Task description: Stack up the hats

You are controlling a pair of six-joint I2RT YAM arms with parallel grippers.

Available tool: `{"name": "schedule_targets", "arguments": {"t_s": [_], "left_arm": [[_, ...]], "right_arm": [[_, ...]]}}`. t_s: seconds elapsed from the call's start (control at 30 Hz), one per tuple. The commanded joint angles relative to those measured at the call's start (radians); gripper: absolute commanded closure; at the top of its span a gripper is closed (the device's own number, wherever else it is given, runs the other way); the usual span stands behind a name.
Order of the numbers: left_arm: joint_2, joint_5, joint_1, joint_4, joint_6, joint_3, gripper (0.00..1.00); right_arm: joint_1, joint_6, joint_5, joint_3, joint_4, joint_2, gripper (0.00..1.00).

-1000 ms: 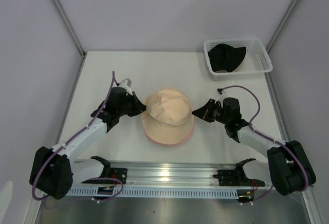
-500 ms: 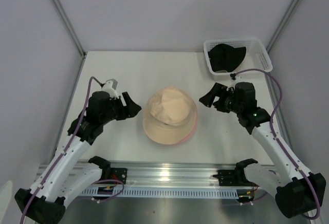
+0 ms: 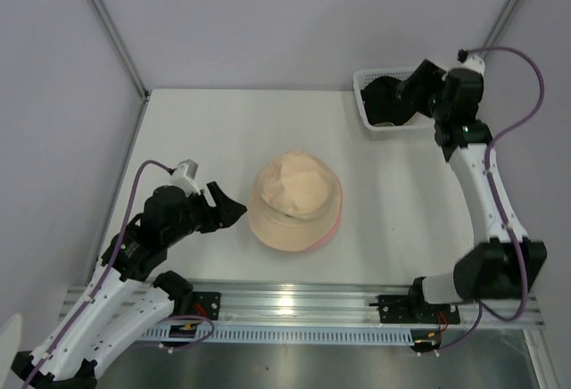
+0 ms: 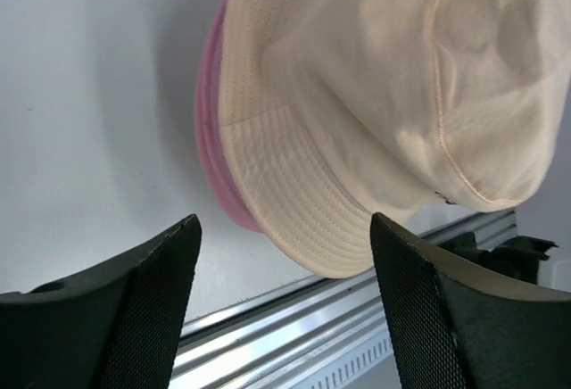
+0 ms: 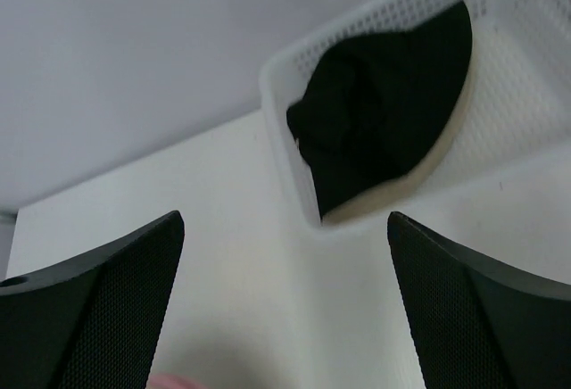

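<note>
Now, in the top view, the beige hat (image 3: 294, 197) sits in the middle of the frame on the table (image 3: 196, 130). A pink hat (image 3: 335, 225) lies under it, and only its rim peeks out at the lower right. The left claw (image 3: 229, 211) is just beside the pile, on its left, and not touching it. Its jaws are apart and hold nothing. The right claw (image 3: 379, 102) is in the upper right of the frame, over the basket (image 3: 457, 112). It hides part of what is inside.

In the left wrist view, the two fingers stand wide with nothing between them. The beige hat fills the upper right, and the pink rim shows on its left side.

In the right wrist view, the jaws are wide and empty too. The black hat (image 5: 384, 121) lies in the basket in the upper right of the frame. It is ahead of the claw and off to the right. Its long way runs on a slant, from lower left to upper right.

I think the black hat goes on the pile next. The right arm is much nearer to it than the left arm. The claw would need to go forward, a bit right, and down into the basket.
</note>
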Motion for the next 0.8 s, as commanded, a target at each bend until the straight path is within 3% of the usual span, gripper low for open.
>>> {"name": "schedule_targets", "arguments": {"t_s": [0.0,0.07,0.13,0.3,0.43,0.63,0.73,0.77], "left_arm": [[0.007,-0.123,-0.005,-0.039,0.019,0.059,0.19],[0.027,-0.16,-0.007,-0.06,0.038,0.094,0.14],[0.041,-0.192,-0.005,-0.068,0.061,0.102,0.01],[0.122,-0.241,-0.002,-0.054,0.089,0.142,0.0],[0.197,-0.252,0.008,-0.04,0.11,0.181,0.0],[0.297,-0.22,0.057,-0.033,0.142,0.208,0.0],[0.314,-0.2,0.083,-0.022,0.152,0.211,0.0],[0.316,-0.195,0.088,-0.02,0.155,0.211,0.0]], "right_arm": [[-0.02,-0.124,0.058,0.205,0.059,0.283,0.03],[-0.021,-0.152,0.055,0.41,-0.031,0.425,0.06],[-0.023,-0.158,0.03,0.547,-0.095,0.62,0.09],[-0.023,-0.119,-0.056,0.822,-0.177,0.889,0.12],[-0.009,-0.098,-0.074,0.874,-0.183,1.016,0.13],[0.012,-0.076,-0.083,0.855,-0.16,1.08,0.16],[0.014,-0.054,-0.103,0.854,-0.137,1.113,0.22],[0.015,-0.047,-0.112,0.856,-0.124,1.129,0.3]]}}
